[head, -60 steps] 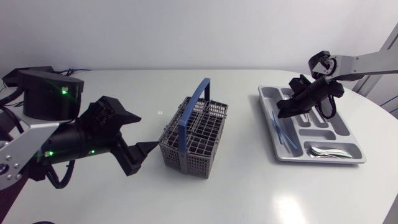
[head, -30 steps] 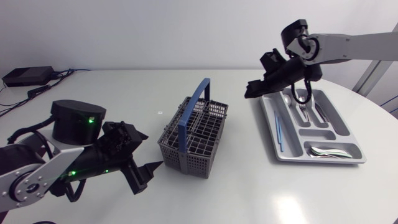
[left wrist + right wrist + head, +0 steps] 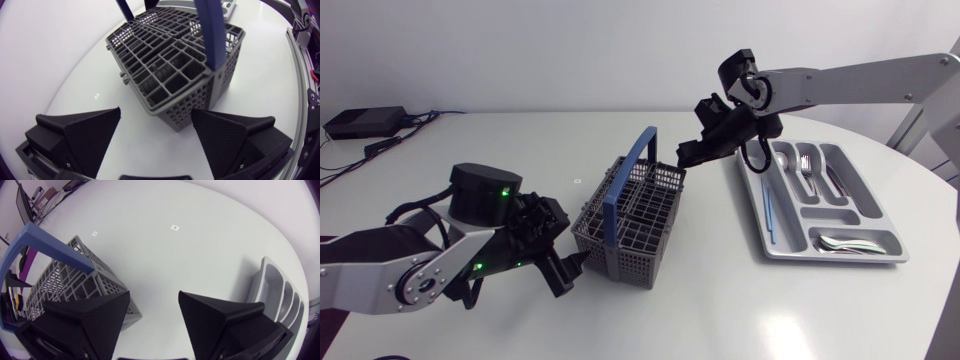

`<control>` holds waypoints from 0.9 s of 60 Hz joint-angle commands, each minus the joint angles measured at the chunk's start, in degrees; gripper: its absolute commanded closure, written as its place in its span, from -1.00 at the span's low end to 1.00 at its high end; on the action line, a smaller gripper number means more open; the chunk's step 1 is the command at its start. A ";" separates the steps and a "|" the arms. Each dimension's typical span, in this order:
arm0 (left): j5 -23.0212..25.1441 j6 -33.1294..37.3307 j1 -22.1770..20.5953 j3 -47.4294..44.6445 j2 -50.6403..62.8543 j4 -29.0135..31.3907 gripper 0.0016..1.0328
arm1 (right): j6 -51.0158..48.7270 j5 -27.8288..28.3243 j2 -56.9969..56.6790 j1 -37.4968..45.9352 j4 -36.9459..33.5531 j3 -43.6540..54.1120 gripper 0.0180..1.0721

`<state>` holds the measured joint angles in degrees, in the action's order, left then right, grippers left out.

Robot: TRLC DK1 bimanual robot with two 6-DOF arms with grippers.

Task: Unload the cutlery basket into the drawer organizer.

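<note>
My grey lattice cutlery basket (image 3: 632,215) stands upright, its blue handle (image 3: 630,165) raised. Well to the basket's right lies the silver drawer organizer (image 3: 754,205), holding forks (image 3: 804,165) and spoons (image 3: 845,243).

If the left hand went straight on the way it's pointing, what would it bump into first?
Most likely the cutlery basket: its near corner sits ahead of the left hand, between its open fingers.
</note>
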<state>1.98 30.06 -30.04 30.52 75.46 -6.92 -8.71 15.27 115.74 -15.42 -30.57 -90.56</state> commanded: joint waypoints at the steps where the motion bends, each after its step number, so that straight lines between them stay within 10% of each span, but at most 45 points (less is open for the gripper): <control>1: -0.66 0.96 1.04 3.14 2.23 -1.61 -0.89 | 1.50 0.11 -1.49 -1.54 -0.63 3.11 -0.36; 54: -1.98 4.04 15.28 21.16 25.35 -8.73 -0.89 | 3.08 -3.23 -16.78 -7.26 1.39 21.22 -0.36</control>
<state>-0.80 34.57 -14.41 48.31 98.56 -14.04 -7.31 9.98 98.78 -20.21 -28.36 -71.00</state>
